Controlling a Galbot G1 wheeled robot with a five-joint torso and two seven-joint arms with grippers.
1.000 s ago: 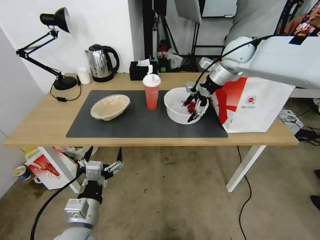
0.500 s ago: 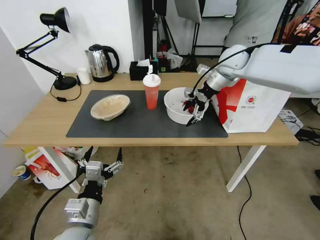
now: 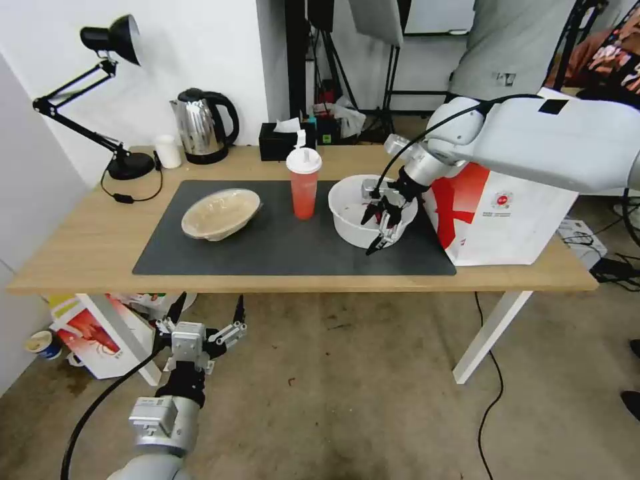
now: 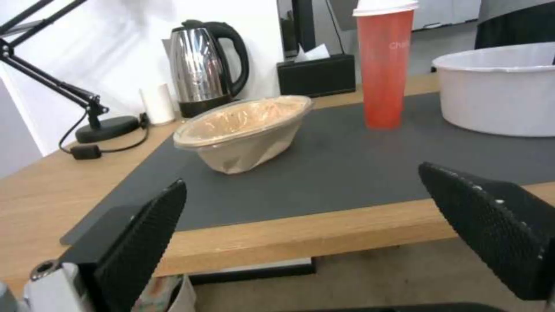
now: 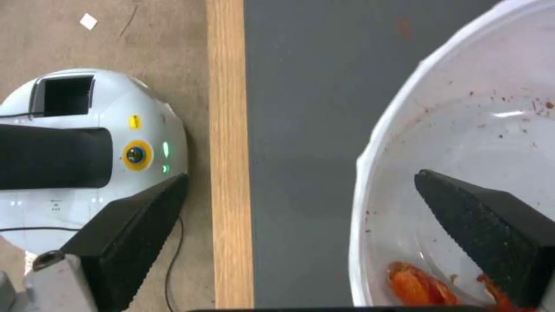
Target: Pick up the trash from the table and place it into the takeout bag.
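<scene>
The white bowl stood right of centre on the mat; the right gripper, jaws apart, straddled its near rim, one finger inside, while the left gripper waited released, lower left

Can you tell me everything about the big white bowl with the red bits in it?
The white bowl is round, deep and looks like thin plastic. It stands upright on the dark grey mat, between the red cup and the takeout bag. Inside are red crayfish scraps and small reddish specks on the wall. The right gripper is open and straddles its near rim, one finger inside, one outside. Whether a finger touches the rim, I cannot tell.
</scene>
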